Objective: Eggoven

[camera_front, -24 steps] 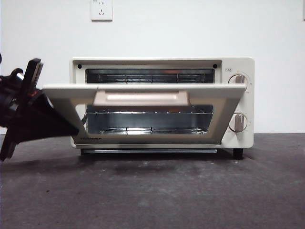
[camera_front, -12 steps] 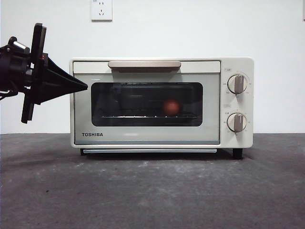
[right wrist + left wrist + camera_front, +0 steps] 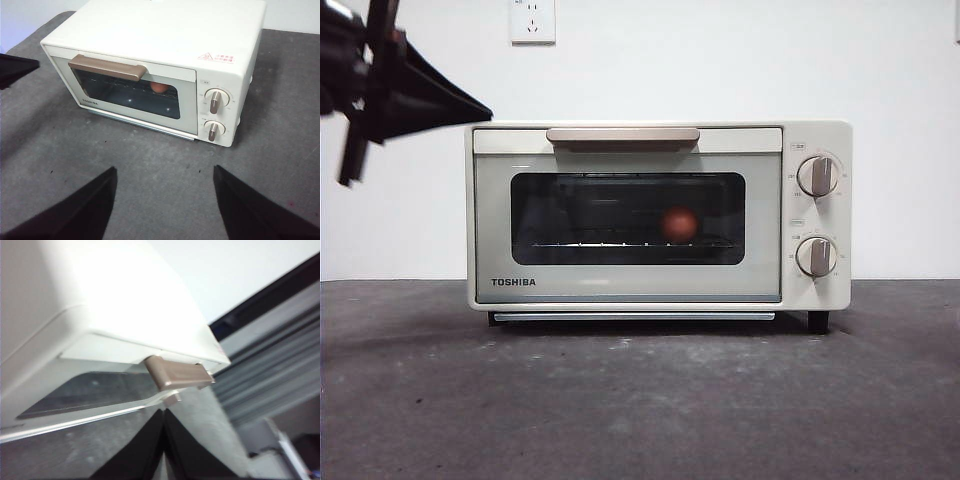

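Front view, from the left: the left gripper (image 3: 485, 111) hangs at the upper left corner, a dark wedge with its tip just above and beside the top left corner of the toaster oven (image 3: 660, 215), not touching it as far as can be seen. In the left wrist view its two black jaws are pressed together to a point with nothing between them (image 3: 164, 412), close under the end of the beige handle (image 3: 177, 375) and the glass edge of the door.

The toaster oven stands in the middle of the dark table (image 3: 640, 400), door closed, with the handle (image 3: 623, 134) along the top edge. Behind the dark window (image 3: 628, 218) the egg (image 3: 680, 224) shows as a reddish-brown blur resting on the wire rack, right of the window's centre. The right wrist view shows the egg (image 3: 160, 87) inside too, just behind the glass near the right end of the handle.

On the oven's right panel sit two knobs (image 3: 818, 176), one above the other.

The right gripper (image 3: 165, 200) hovers well apart from the oven's front, above bare table, its jaws spread wide and holding nothing
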Robot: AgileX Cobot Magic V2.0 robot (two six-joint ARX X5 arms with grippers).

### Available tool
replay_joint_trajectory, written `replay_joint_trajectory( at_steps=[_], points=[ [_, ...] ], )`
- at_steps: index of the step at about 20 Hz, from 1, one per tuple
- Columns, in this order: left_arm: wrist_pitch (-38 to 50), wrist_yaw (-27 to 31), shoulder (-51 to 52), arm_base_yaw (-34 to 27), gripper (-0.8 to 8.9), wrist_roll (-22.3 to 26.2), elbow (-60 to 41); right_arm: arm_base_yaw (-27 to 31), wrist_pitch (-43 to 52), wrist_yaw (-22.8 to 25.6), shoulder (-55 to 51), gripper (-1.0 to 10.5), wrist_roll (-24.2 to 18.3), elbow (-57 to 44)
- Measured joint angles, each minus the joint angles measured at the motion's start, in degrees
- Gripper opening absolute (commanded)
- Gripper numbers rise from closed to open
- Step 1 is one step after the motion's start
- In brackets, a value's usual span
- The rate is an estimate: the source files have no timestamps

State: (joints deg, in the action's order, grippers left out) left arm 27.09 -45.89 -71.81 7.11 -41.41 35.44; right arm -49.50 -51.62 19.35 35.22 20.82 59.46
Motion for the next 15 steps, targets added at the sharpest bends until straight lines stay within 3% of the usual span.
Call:
replay_joint_trajectory(
  at_steps=[6,10,15],
  points=[
    [-20.7,12.2,15.7,3.3,0.07,11.1,0.0,0.0,5.2,0.4,-0.4,2.5,-0.6,-3.0],
    [-31.0,20.0,25.2,5.0,0.07,17.3,0.0,0.0,15.2,0.2,-2.2,1.8,-2.2,-10.9],
    [-38.6,26.2,34.0,5.5,0.07,21.5,0.0,0.0,31.9,-0.1,-4.0,0.0,-5.1,-23.0]
  ],
)
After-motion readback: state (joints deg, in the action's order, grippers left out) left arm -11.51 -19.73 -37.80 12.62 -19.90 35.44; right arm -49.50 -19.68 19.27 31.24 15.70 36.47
